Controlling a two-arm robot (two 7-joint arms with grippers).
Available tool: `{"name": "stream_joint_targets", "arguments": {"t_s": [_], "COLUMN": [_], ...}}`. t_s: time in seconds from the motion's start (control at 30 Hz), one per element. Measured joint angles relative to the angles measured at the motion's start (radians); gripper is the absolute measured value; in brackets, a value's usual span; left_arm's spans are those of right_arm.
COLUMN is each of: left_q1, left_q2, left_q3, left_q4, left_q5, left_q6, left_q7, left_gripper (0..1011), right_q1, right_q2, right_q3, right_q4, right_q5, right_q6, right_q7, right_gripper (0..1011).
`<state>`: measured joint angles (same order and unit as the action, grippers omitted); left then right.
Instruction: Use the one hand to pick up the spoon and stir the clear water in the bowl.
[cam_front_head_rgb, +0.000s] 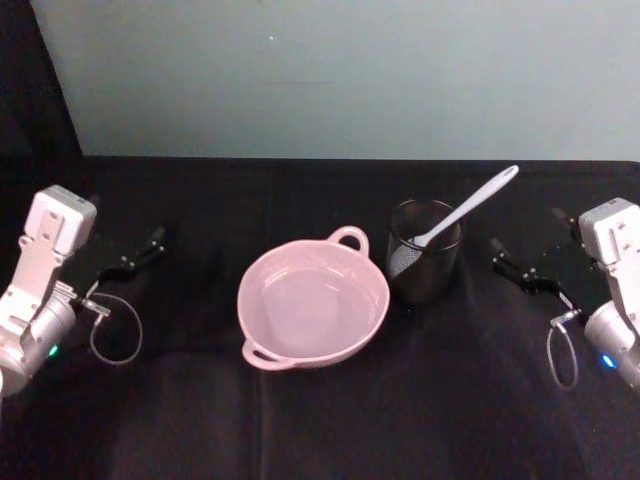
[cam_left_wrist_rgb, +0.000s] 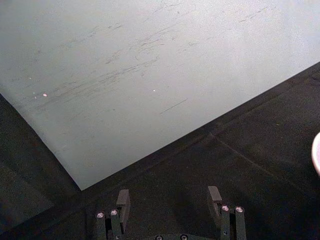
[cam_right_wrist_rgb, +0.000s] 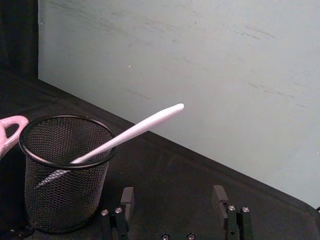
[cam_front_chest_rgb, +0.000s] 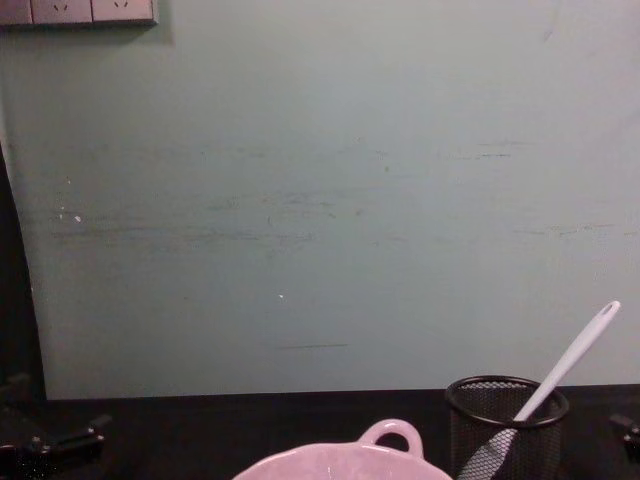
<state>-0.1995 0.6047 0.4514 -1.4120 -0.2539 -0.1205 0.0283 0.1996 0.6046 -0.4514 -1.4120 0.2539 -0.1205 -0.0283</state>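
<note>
Two grippers flank the black-draped bench (cam_front_head_rgb: 330, 420) in the head view. The left gripper (cam_front_head_rgb: 153, 243) lies near the left edge and the right gripper (cam_front_head_rgb: 500, 258) near the right edge, and both have their jaws parted around nothing. You find the spoon (cam_front_head_rgb: 468, 207) standing tilted in a black mesh cup (cam_front_head_rgb: 425, 268), with its head down inside and its handle leaning out toward the back right corner. The cup stands between the right gripper and the pink bowl (cam_front_head_rgb: 262, 285), just beside the bowl. The spoon is clear of both grippers and nearer the right one. The bowl sits mid-bench, one loop handle toward the back edge and one toward the front. You cannot tell whether it holds water. A pale grey-green wall (cam_front_head_rgb: 350, 70) rises behind the back edge.

Left wrist view: the fingers (cam_left_wrist_rgb: 122, 201) stand wide apart over bare cloth, and a sliver of the bowl shows at the frame's border.

Right wrist view: the fingers (cam_right_wrist_rgb: 127, 197) are spread, and the cup and the slanting spoon (cam_right_wrist_rgb: 135, 131) stand near, ahead of them and untouched.

Chest view: the spoon's holed handle end rises above the cup rim beside the bowl's back handle. A socket plate (cam_front_chest_rgb: 80, 10) is mounted high on the wall.
</note>
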Motion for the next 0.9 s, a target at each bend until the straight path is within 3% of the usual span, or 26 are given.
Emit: {"name": "stream_joint_targets", "arguments": {"t_s": [0.9], "left_q1": [0.000], "left_q2": [0.000], "left_q3": [0.000], "left_q4": [0.000], "left_q5": [0.000], "left_q6": [0.000], "left_q7": [0.000], "left_gripper": [1011], "right_q1": [0.000], "right_q2": [0.000], "right_q3": [0.000], "right_q4": [0.000], "right_q5": [0.000], "right_q6": [0.000], "right_q7": [0.000], "right_gripper": [1002]}}
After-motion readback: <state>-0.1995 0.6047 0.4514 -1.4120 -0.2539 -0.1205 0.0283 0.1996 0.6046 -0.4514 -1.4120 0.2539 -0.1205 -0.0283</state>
